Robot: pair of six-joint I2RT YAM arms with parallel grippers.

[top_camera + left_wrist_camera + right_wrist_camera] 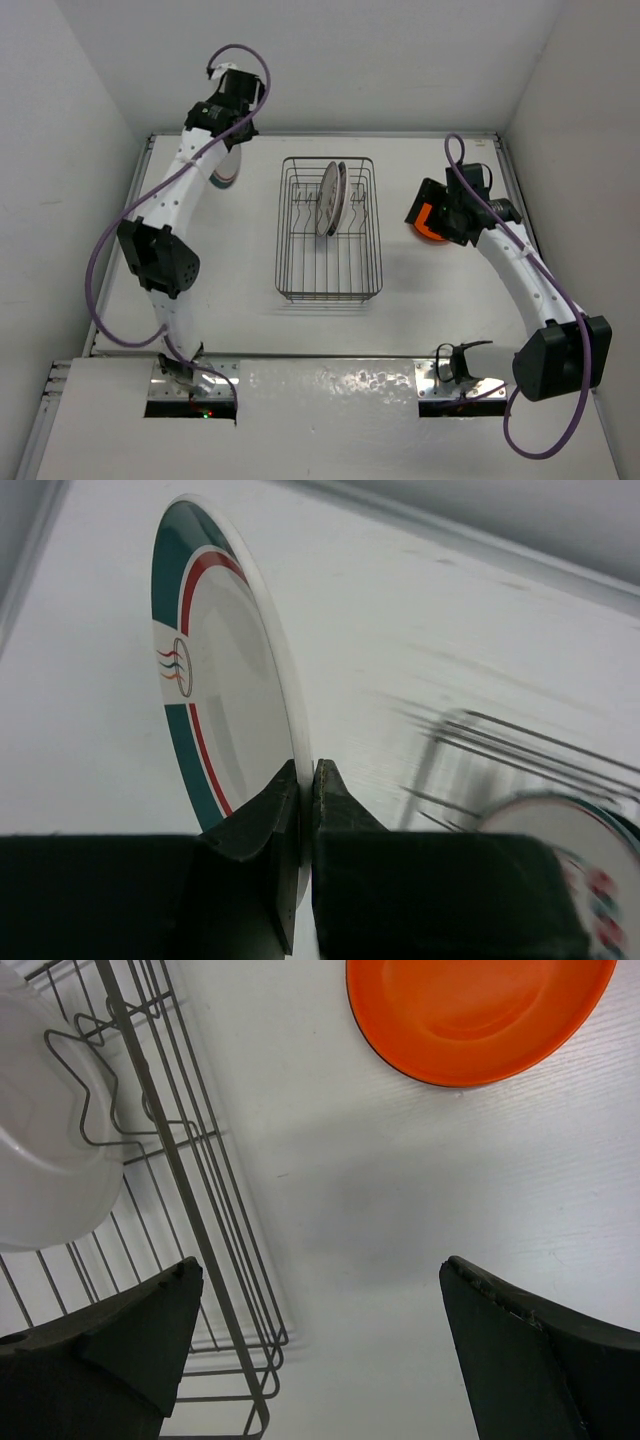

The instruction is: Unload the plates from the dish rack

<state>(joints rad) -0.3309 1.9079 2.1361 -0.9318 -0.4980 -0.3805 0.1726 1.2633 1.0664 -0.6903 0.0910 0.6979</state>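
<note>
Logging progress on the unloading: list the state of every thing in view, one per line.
Rack: holds two remaining plates.
Remaining plates: upright between the tines.
Left pincer: shut on the striped plate's rim.
Striped plate: held on edge, outside the rack.
Right pincer: open, empty.
Orange plate: flat on the table, outside the rack.

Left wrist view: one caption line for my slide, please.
Left gripper shut on the rim of a green-and-red-banded plate, dish rack blurred beyond.

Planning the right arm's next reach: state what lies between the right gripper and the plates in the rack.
Right wrist view: a strip of bare table, then the dish rack's wire side wall, before the racked plates.
</note>
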